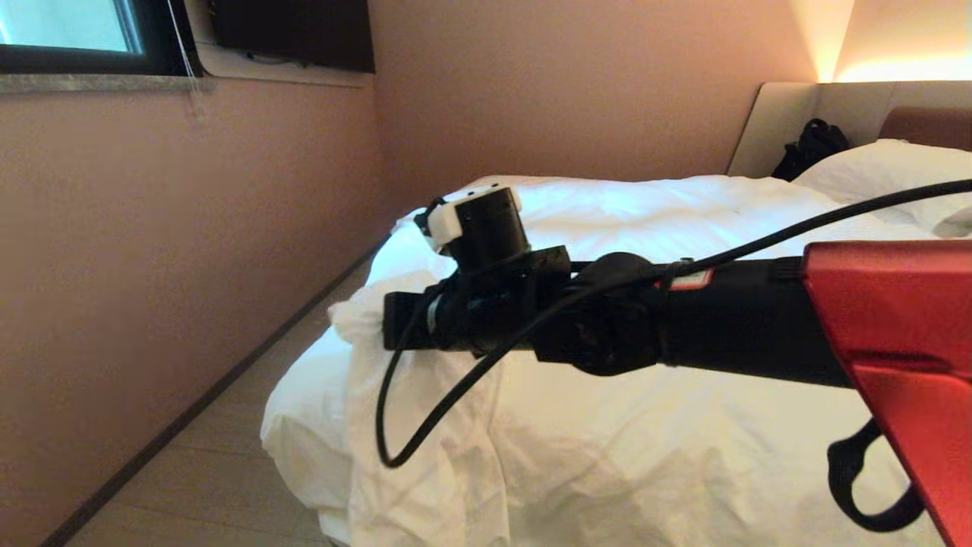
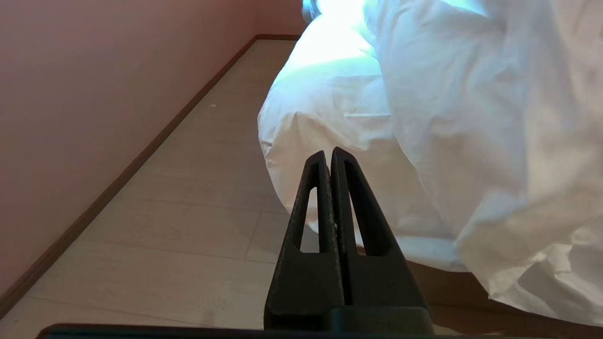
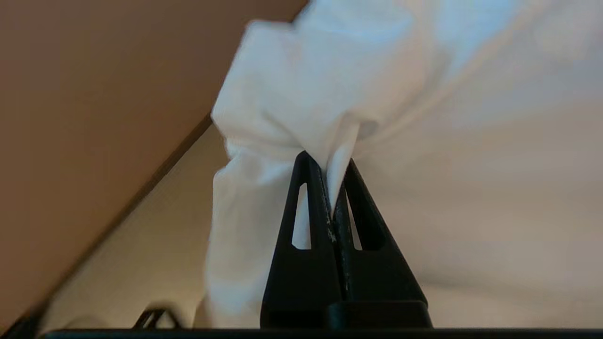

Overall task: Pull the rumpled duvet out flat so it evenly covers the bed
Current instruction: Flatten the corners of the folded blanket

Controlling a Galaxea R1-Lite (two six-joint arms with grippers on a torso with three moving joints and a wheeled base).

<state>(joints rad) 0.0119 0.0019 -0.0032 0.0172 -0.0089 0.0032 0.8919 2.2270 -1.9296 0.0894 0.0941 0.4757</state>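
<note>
One corner gripped so far. Left gripper (image 2: 331,157) low beside the bed's foot, pressed together, empty. Right gripper (image 3: 334,162) pinching the thick creased white duvet (image 1: 607,425), bunched at the low white-sheeted bed (image 2: 424,270)'s near-left corner; spreading flat still undone, probably.

1. A dark-framed window (image 1: 72,34) with a grey stone sill is sitting in the upper left of the head view.
2. A flat black wall-mounted screen (image 1: 292,30) is hanging just right of it.
3. A plain pinkish-beige wall (image 1: 152,228) is filling the left side.
4. A pale wood-plank floor (image 1: 220,456) is running along the lower left.
5. A black bag (image 1: 811,148) is resting at the upper right.
6. A plump white pillow (image 1: 885,175) is lying beside that bag.
</note>
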